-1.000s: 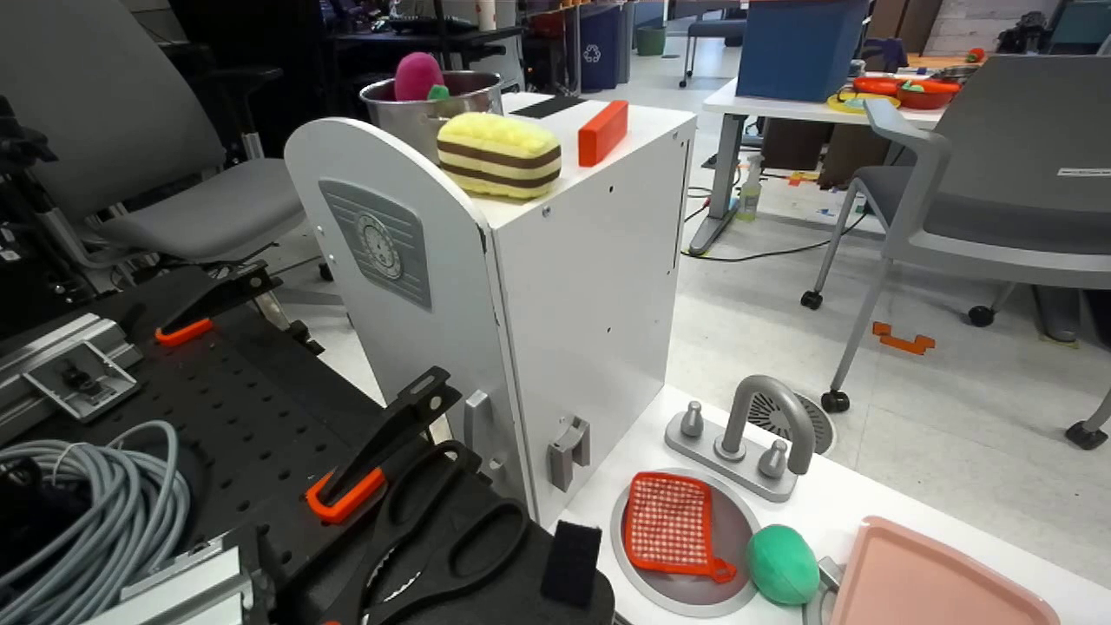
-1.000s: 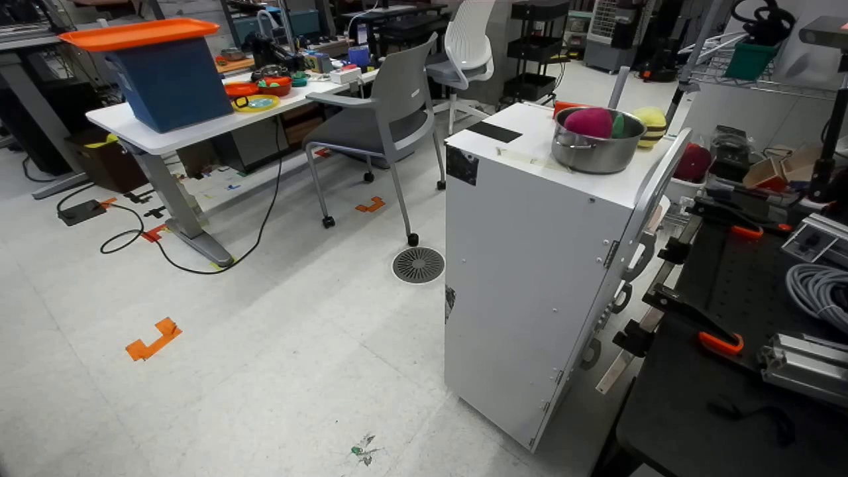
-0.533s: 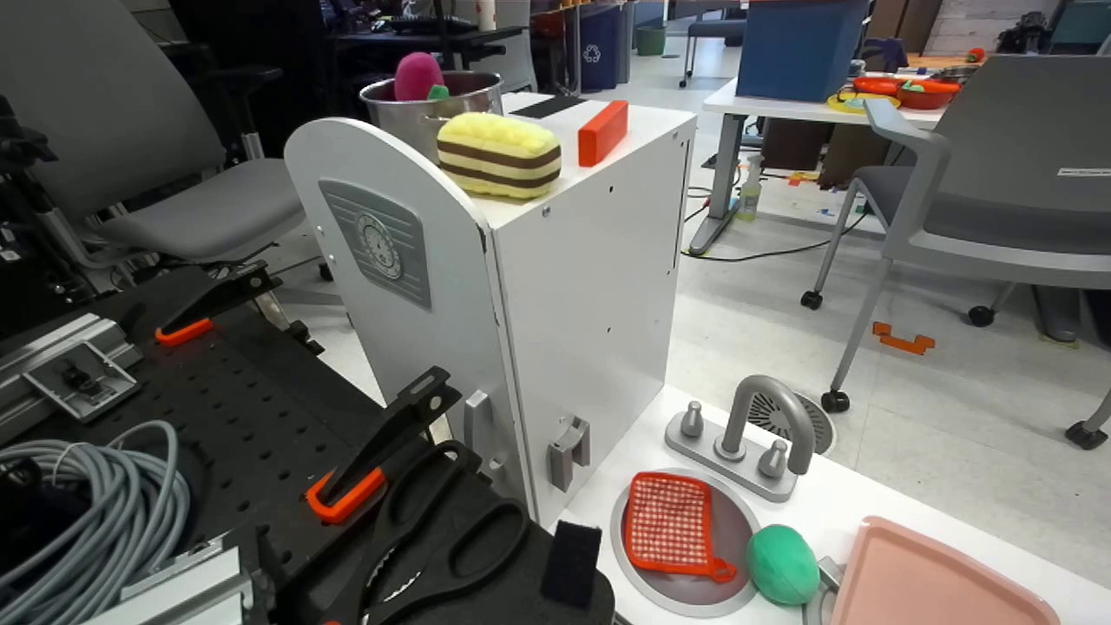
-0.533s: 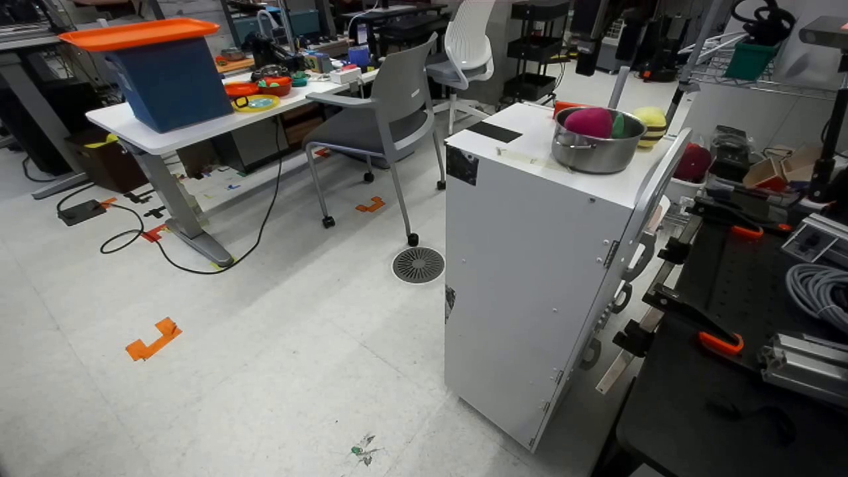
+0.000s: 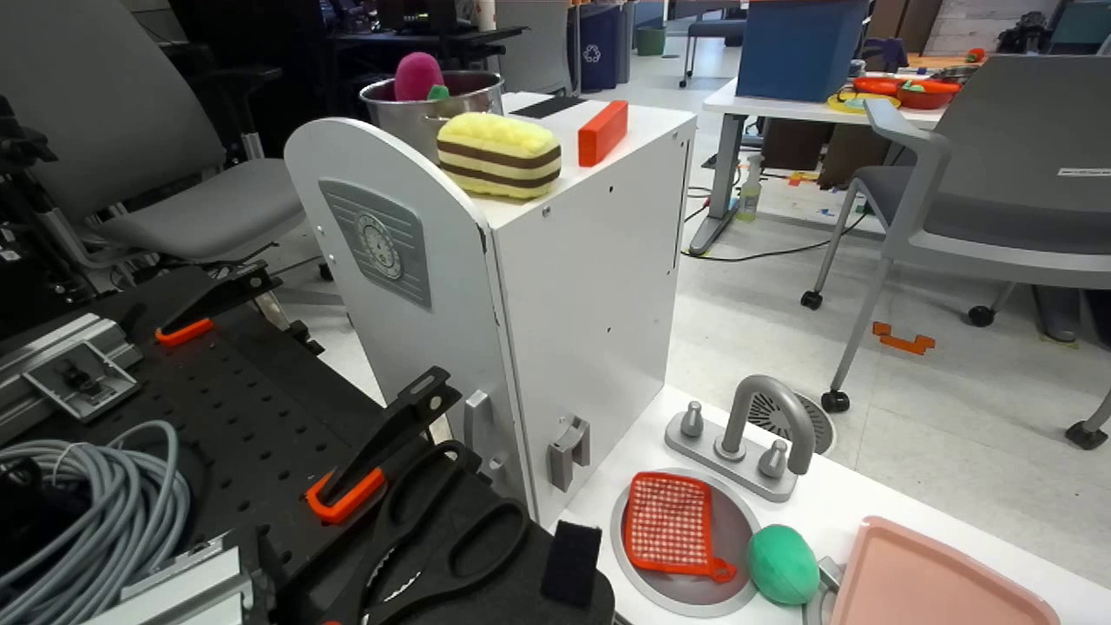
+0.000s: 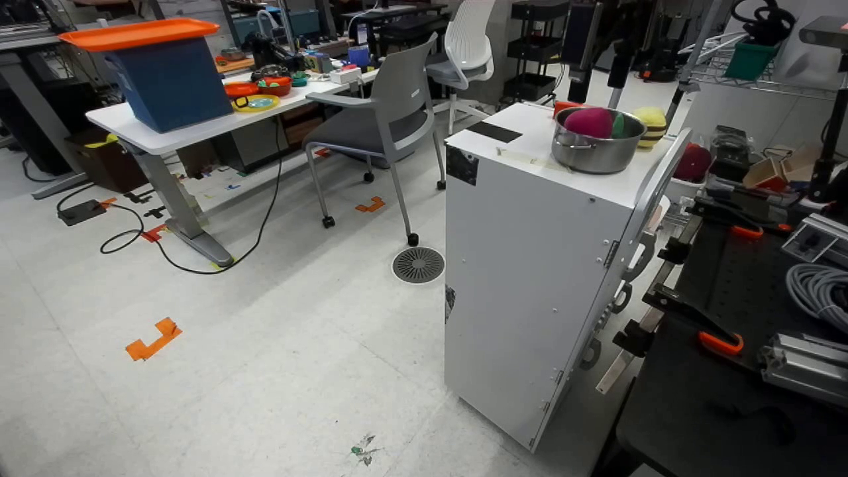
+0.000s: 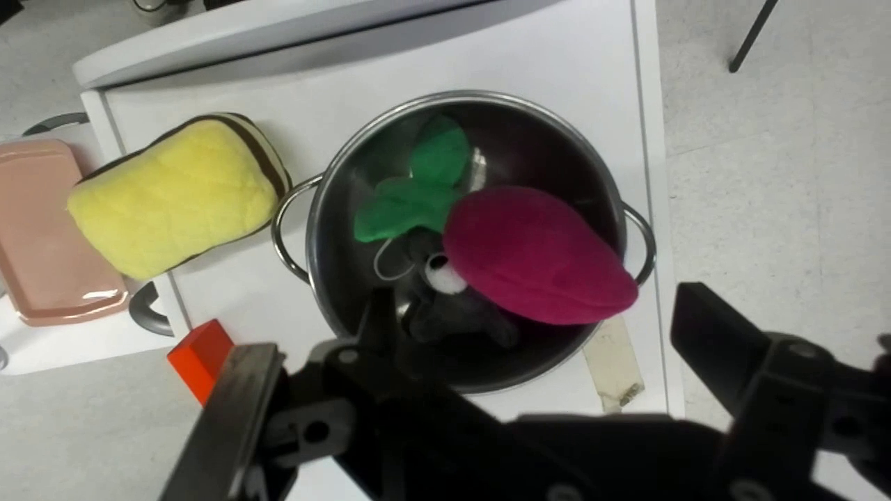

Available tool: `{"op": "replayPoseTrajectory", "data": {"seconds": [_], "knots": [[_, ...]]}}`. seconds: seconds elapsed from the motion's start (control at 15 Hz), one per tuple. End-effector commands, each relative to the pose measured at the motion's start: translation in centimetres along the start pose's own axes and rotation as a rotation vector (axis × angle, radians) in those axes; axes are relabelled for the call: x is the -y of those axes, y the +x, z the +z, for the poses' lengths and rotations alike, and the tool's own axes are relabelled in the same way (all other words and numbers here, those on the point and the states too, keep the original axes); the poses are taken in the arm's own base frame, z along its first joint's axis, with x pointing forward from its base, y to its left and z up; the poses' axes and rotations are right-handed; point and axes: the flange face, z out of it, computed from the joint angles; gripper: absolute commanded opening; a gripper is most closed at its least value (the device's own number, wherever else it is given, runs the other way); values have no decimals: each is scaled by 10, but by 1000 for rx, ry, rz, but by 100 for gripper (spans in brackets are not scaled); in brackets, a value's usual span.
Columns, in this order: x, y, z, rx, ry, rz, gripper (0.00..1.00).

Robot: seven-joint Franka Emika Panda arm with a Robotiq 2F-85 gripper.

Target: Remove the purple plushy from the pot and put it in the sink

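Note:
The purple plushy [image 7: 536, 257], a magenta rounded lump, lies in the silvery pot [image 7: 456, 96] and its tip rests over the rim in the wrist view. Both show in both exterior views: plushy [image 5: 417, 76] [image 6: 588, 123] and pot [image 5: 408, 126] [image 6: 593, 156]. My gripper [image 7: 537, 299] is open and empty above the pot; its fingers are wide apart, one on each side of the plushy in the wrist view. It hangs at the top of an exterior view [image 6: 599, 83], above the cabinet top. The sink [image 5: 739, 525] with its grey faucet [image 5: 764, 417] stands lower; it holds a red checkered mitt [image 5: 668, 525].
Green leaf-like cloth [image 7: 411, 202] and a dark grey soft thing [image 7: 459, 320] also lie in the pot. A yellow striped block [image 7: 177, 198] and an orange block [image 7: 202, 358] stand nearby. A green rounded object [image 5: 783, 564] and pink tray [image 5: 946, 582] are beside the sink.
My gripper has come into an exterior view from the top and moved down toward the pot. The plushy, pot and other objects have not moved.

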Motion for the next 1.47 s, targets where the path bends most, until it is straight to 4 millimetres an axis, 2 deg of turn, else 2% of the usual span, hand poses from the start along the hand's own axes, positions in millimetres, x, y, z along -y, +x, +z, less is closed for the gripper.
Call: {"op": "replayPoseTrajectory", "data": {"seconds": [0.0,0.53,0.6,0.67,0.8,1.4], "knots": [[1,5,6,1,29,12,100],[-8,6,18,34,54,59,100],[-10,7,18,36,56,63,97],[-10,7,18,36,59,67,74],[-11,7,18,36,65,72,69],[-17,8,18,49,110,102,0]]}}
